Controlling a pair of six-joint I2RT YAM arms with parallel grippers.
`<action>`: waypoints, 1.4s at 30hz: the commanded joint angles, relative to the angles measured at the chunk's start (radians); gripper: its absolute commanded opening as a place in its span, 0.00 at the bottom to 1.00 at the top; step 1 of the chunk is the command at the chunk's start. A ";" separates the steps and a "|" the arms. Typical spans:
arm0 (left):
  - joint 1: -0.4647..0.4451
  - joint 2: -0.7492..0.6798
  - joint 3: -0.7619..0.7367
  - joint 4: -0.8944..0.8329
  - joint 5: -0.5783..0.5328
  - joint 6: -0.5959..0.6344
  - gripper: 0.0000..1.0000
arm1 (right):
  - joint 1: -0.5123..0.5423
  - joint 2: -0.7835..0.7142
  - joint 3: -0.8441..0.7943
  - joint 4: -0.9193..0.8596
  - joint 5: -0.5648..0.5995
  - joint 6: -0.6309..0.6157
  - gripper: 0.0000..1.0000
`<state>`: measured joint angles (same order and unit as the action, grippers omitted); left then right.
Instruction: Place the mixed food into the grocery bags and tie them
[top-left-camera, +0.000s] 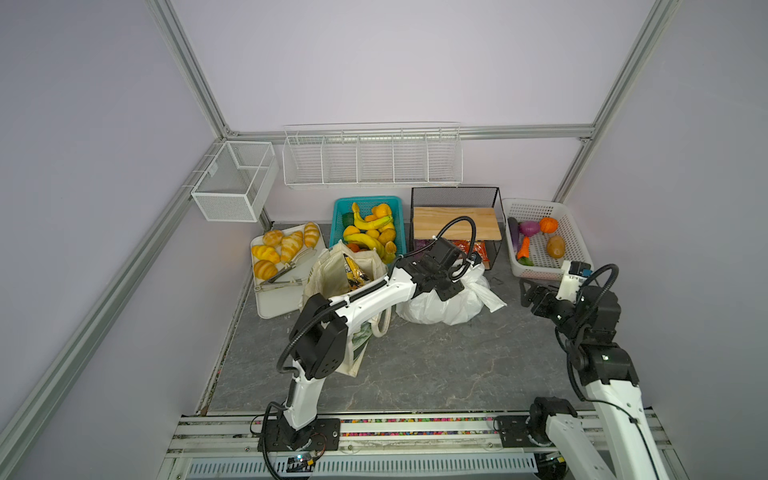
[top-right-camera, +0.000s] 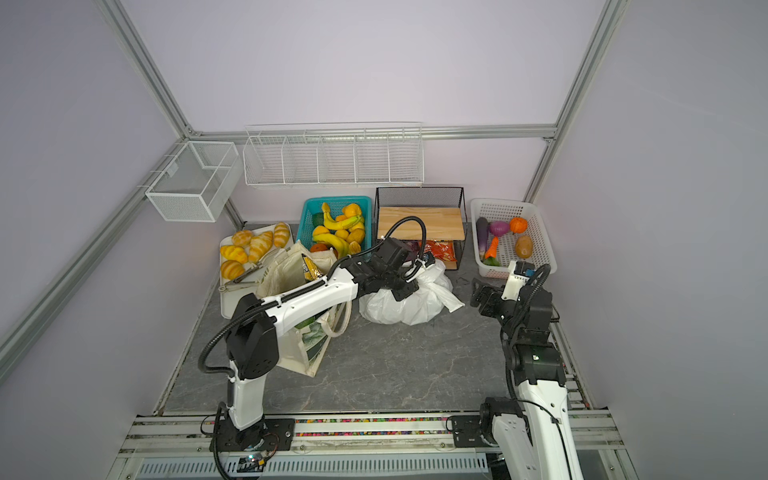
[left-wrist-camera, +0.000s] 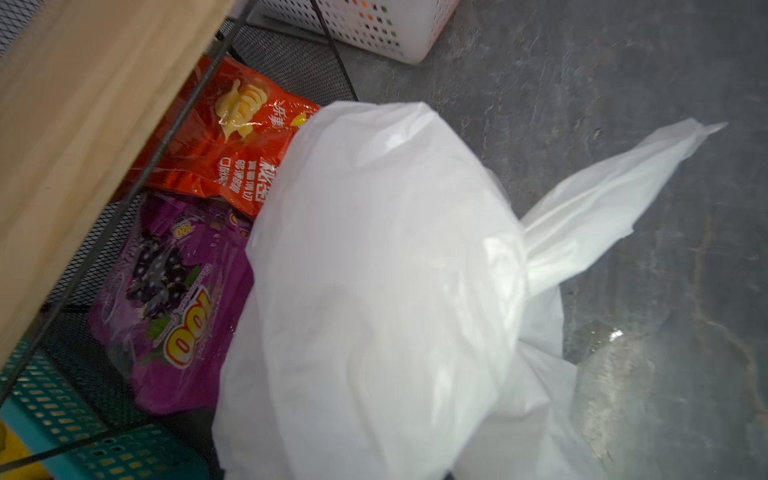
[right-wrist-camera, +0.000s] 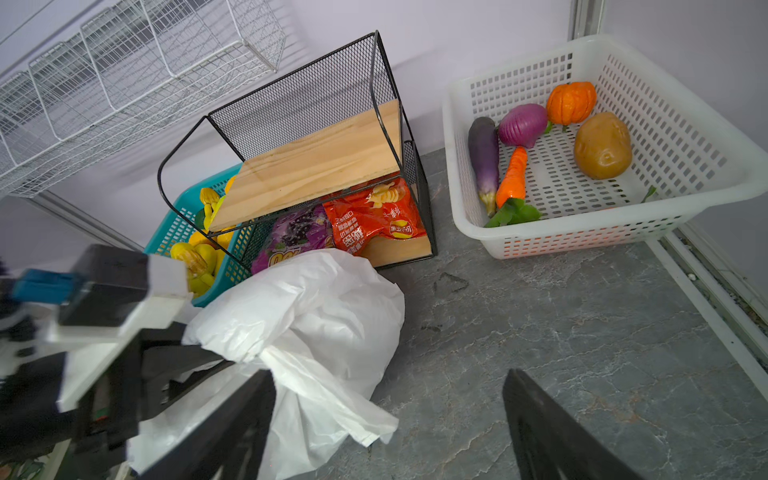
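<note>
The plastic carrier bag (top-left-camera: 440, 309) sits bulging toward the rear of the worktop (top-left-camera: 415, 365), about midway between its side edges. Its back is pressed against the front of the black mesh rack (top-left-camera: 455, 195), and one loose handle (left-wrist-camera: 602, 199) trails toward the right edge. The left end effector (top-left-camera: 451, 291) is on top of it, pressed together on a gathered fold of the plastic. The right end effector (right-wrist-camera: 386, 415) hangs spread wide, clear of the bag, over the bare strip between the bag and the white basket (top-left-camera: 577, 245) in the rear right corner. The front half of the worktop lies open to the right of the canvas tote.

Left of the bag, the canvas tote (top-left-camera: 328, 270) stands open-mouthed under the left arm, with the black-and-yellow snack bag (top-left-camera: 353, 272) poking out of it.

The rack holds a red snack bag (left-wrist-camera: 232, 137) and a purple snack bag (left-wrist-camera: 174, 299) beneath its wooden shelf (top-left-camera: 453, 222). The white basket holds vegetables (right-wrist-camera: 602, 145). A teal basket (top-left-camera: 365, 202) at the rear edge holds bananas (top-left-camera: 368, 222) and other fruit. A tray (top-left-camera: 278, 305) along the left edge carries bread rolls (top-left-camera: 291, 245) and tongs (top-left-camera: 286, 272).
</note>
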<state>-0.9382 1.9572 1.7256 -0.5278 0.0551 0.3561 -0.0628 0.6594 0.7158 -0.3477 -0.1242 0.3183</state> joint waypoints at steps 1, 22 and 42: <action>-0.001 -0.141 -0.053 0.081 0.075 -0.081 0.00 | 0.004 -0.026 0.041 -0.031 0.038 0.008 0.89; 0.003 -0.814 -0.234 0.226 -0.518 -0.405 0.00 | 0.111 0.076 0.269 -0.102 -0.137 0.001 0.98; 0.268 -0.986 -0.418 -0.081 -0.575 -0.526 0.00 | 0.923 0.862 0.632 0.063 -0.009 -0.003 0.92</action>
<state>-0.6857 0.9947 1.3273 -0.5644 -0.5491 -0.1280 0.8501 1.4742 1.3132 -0.3458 -0.1284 0.2893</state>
